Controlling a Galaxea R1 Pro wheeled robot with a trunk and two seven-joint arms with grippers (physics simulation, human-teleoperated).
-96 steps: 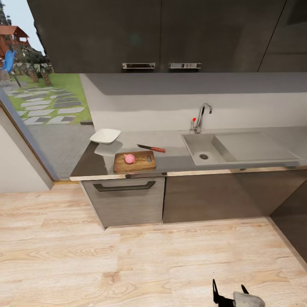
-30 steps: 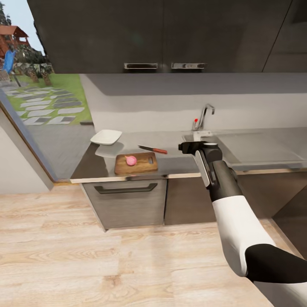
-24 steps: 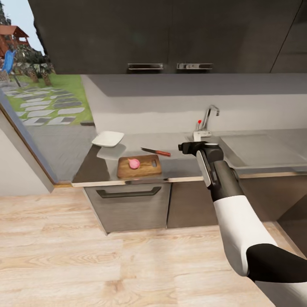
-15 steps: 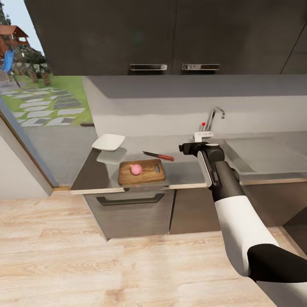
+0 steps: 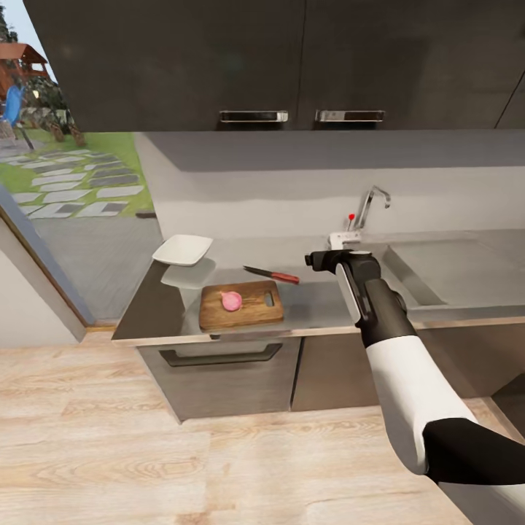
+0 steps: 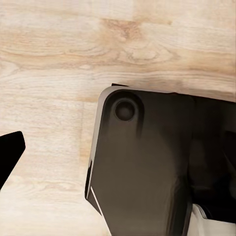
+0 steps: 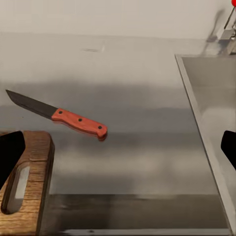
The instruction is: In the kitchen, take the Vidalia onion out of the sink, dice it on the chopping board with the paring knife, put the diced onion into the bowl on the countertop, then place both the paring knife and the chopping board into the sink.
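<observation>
The pinkish Vidalia onion lies on the dark-brown chopping board near the countertop's front edge. Just behind the board lies the red-handled paring knife, its blade pointing away from the sink. The white bowl stands at the counter's left end. My right gripper hangs open over the counter between the knife and the sink, holding nothing. The left gripper points down at the floor, and one dark fingertip shows far out at the picture's edge.
A chrome faucet with a red knob stands behind the sink. Dark wall cabinets hang above the counter. A drawer with a dark bar handle sits under the board. The wooden floor lies in front, and a glass door is at the left.
The right arm rose from the bottom of the view to above the counter. Since then the camera has come closer to the counter; the onion, board, knife and bowl stay put.
</observation>
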